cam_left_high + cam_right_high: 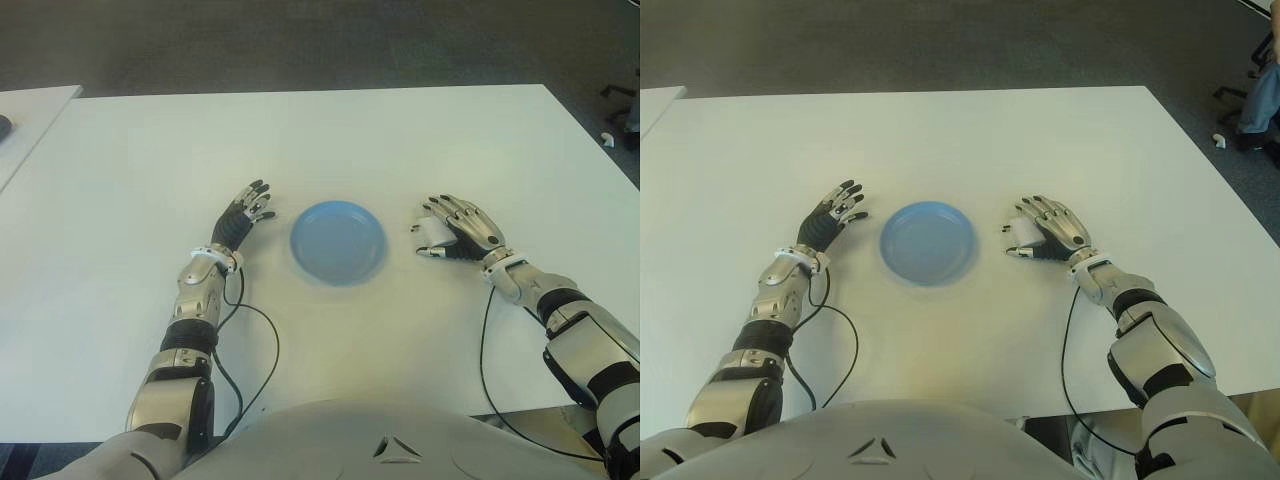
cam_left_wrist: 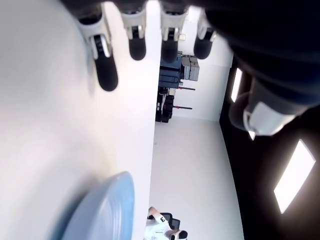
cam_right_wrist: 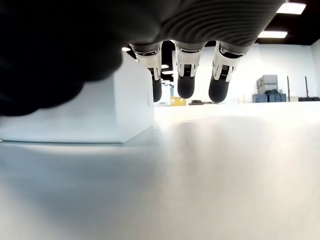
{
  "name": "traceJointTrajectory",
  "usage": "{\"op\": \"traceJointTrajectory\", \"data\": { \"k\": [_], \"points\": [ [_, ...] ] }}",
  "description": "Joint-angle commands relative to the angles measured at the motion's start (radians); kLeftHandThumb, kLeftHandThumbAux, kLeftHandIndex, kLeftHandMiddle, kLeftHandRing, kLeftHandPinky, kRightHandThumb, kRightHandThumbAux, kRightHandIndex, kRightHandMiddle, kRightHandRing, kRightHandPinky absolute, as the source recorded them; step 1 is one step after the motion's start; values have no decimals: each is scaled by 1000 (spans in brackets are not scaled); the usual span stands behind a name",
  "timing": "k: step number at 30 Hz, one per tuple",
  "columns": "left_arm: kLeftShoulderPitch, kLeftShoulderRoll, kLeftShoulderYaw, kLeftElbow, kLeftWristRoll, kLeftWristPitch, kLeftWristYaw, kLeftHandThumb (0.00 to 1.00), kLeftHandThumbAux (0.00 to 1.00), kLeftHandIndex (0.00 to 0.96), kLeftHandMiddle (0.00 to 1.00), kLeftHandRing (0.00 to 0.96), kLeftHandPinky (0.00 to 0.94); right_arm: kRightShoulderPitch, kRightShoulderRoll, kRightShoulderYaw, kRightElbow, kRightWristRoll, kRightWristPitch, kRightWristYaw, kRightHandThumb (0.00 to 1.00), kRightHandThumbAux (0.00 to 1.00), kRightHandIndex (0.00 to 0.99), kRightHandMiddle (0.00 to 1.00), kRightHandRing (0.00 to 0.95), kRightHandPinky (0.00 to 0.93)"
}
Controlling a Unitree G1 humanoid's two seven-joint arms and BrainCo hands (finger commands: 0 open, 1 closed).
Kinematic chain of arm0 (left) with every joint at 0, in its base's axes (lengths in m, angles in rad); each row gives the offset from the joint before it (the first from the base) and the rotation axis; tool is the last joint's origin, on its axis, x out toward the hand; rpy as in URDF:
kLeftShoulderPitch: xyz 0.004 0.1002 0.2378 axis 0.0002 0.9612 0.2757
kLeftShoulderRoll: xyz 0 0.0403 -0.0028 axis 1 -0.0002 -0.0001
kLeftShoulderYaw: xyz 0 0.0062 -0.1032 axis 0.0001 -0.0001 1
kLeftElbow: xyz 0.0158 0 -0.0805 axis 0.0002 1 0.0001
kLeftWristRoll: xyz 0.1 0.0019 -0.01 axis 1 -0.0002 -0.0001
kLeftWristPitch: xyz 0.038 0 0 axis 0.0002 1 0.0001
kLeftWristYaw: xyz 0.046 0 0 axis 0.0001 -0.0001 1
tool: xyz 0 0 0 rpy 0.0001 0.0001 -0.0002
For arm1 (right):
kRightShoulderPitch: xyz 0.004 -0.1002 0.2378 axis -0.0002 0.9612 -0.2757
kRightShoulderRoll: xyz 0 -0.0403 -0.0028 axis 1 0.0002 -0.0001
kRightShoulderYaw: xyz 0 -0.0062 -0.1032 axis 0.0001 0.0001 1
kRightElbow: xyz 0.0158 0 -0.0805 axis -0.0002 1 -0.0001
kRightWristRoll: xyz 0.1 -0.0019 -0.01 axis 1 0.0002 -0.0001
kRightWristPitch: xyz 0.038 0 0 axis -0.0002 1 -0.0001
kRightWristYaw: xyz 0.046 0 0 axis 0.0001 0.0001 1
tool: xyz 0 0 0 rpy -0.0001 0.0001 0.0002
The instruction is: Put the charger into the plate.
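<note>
Our right hand (image 1: 462,228) over the white charger (image 1: 434,234), fingers extended, grip unclear to us; blue plate (image 1: 338,241) at its 9 o'clock, open left hand (image 1: 244,214) beyond, bare table (image 1: 330,140) toward 12

No text, label, brand, number or sign can be read in any of the views, except a "3" on a person's white shirt. The white charger (image 3: 80,107), the blue plate (image 1: 337,241) and the white counter (image 1: 400,140) carry no print that can be seen, and the robot's body shows no readable marking.
</note>
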Motion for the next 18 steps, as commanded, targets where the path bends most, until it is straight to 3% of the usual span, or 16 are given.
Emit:
{"op": "traceJointTrajectory", "data": {
  "k": [1,18],
  "points": [
    [22,4,3,4,-5,29,-8,0,541,42,84,50,5,80,15,18,32,-15,6,54,245,271,0,0,0,0],
    [28,-1,2,-13,-14,36,-5,0,545,42,75,42,2,89,19,-12,35,25,-19,138,233,270,0,0,0,0]
  ]
}}
